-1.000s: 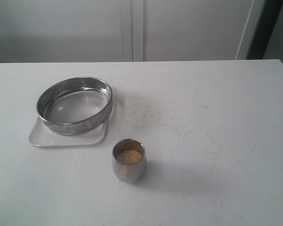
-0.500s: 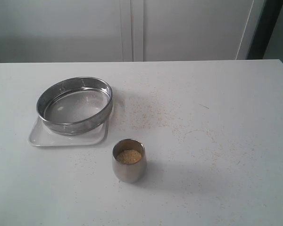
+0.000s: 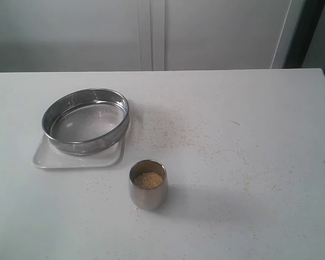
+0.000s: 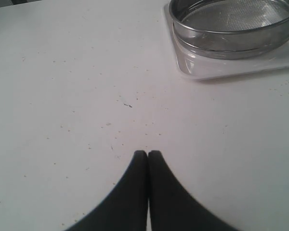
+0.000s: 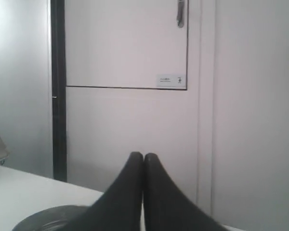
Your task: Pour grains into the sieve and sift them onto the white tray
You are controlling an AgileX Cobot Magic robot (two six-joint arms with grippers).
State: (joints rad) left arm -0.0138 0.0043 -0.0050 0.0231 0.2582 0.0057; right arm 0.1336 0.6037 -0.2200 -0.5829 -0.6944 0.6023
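Your left gripper (image 4: 147,154), right gripper (image 5: 143,156) both pinched closed, empty. Grains (image 3: 148,180) loose in steel cup (image 3: 148,196) near sieve (image 3: 82,146) atop white tray (image 3: 47,159). Cup rigid, likely slick; grasp mid-wall, keep upright.

light: bright, soft, even over the matte white tabletop (image 3: 249,108) | shadows: faint, right of the small rounded steel cup (image 3: 148,187) and the wide round steel sieve (image 3: 86,123) | sharpness: my wrist views slightly soft

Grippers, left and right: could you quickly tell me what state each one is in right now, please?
Left gripper: jaws shut, holding nothing.
Right gripper: jaws shut, holding nothing.
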